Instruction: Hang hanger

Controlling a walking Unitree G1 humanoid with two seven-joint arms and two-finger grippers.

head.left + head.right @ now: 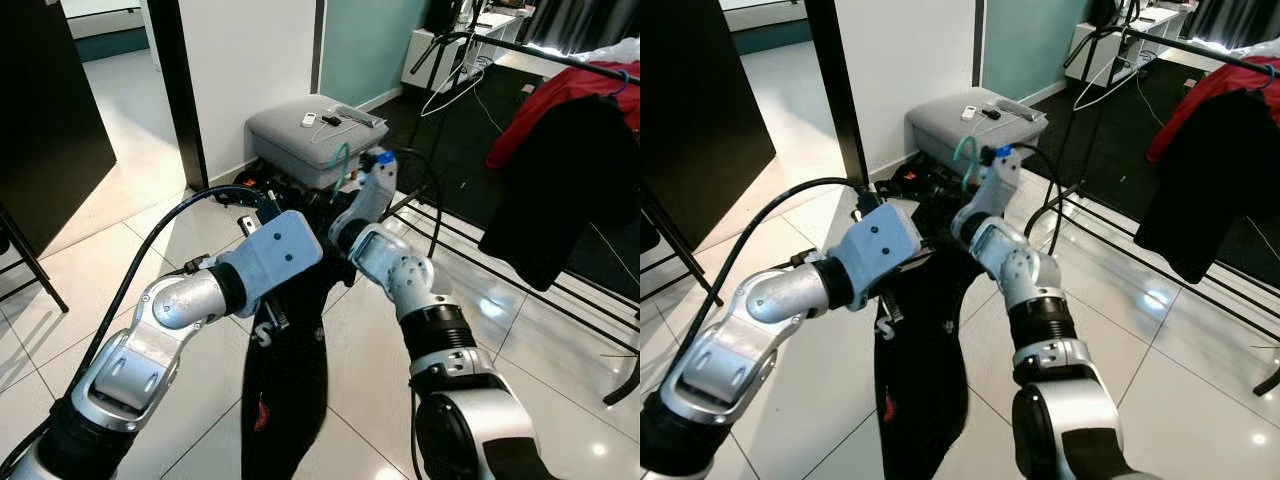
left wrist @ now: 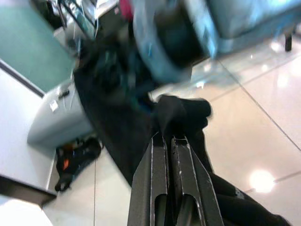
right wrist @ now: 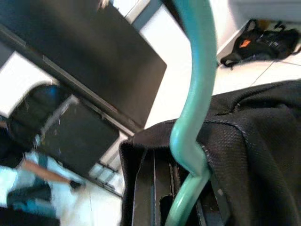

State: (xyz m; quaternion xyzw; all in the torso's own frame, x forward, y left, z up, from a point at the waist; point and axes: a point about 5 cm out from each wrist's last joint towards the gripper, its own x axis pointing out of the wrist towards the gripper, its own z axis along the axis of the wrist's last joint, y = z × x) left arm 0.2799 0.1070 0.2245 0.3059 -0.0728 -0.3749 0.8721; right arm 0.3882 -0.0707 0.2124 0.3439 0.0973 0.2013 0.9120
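Teal hanger (image 3: pixel 190 117) inside right pincer (image 3: pixel 174 197)

Grey box (image 1: pixel 312 140) by wall; red garment (image 1: pixel 560 95) on rack (image 1: pixel 560 58).

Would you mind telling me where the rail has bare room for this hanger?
The rail runs bare between its upright post and the red garment. Beyond that, red and black clothes crowd it. The right hand holds the teal hanger short of the rail.
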